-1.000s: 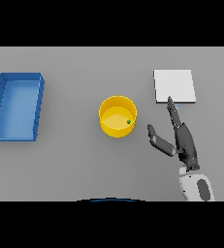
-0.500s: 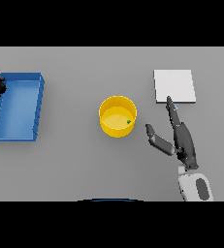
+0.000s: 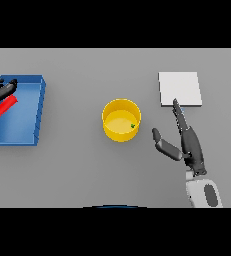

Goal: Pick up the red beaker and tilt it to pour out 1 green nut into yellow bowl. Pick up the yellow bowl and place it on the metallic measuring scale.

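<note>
The yellow bowl (image 3: 121, 120) stands upright at the table's middle with one small green nut (image 3: 132, 125) inside near its right wall. My right hand (image 3: 189, 144) lies open just right of the bowl, fingers straight and pointing toward the scale, thumb stretched toward the bowl without touching it. The metallic measuring scale (image 3: 180, 89) is a pale square plate at the back right. At the far left my left hand (image 3: 0, 90) has opened and let go of the red beaker (image 3: 1, 111), which is tilted over the blue bin's left part.
A blue rectangular bin (image 3: 31, 111) sits at the left of the table, beneath the beaker. Bare grey table lies between the bin and the bowl.
My left hand has come further into view from the left edge, bringing the tilted red beaker over the blue bin. The right hand and bowl have not moved.
</note>
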`<move>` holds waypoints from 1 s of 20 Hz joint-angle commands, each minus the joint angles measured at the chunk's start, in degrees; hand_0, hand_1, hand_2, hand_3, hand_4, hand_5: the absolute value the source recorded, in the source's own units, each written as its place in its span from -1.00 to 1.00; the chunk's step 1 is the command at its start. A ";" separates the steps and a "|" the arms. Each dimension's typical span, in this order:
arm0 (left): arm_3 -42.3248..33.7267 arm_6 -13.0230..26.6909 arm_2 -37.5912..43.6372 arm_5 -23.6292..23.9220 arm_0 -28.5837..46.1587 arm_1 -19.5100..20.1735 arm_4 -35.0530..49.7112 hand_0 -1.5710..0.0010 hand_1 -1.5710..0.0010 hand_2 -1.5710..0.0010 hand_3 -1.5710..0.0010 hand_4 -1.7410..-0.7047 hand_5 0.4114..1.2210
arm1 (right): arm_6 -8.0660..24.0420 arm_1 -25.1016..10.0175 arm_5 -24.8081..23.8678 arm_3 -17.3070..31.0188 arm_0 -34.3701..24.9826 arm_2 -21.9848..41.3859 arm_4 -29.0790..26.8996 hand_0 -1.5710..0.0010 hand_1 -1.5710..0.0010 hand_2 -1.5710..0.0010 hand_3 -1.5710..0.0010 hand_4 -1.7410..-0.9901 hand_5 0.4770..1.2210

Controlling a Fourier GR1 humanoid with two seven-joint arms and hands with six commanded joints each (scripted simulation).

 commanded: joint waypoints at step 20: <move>2.65 -7.17 1.22 5.29 -0.34 -3.40 -1.57 1.00 1.00 1.00 1.00 0.98 -0.36 | 2.40 -18.15 14.80 5.60 -21.01 17.69 27.50 1.00 1.00 1.00 1.00 0.35 -0.39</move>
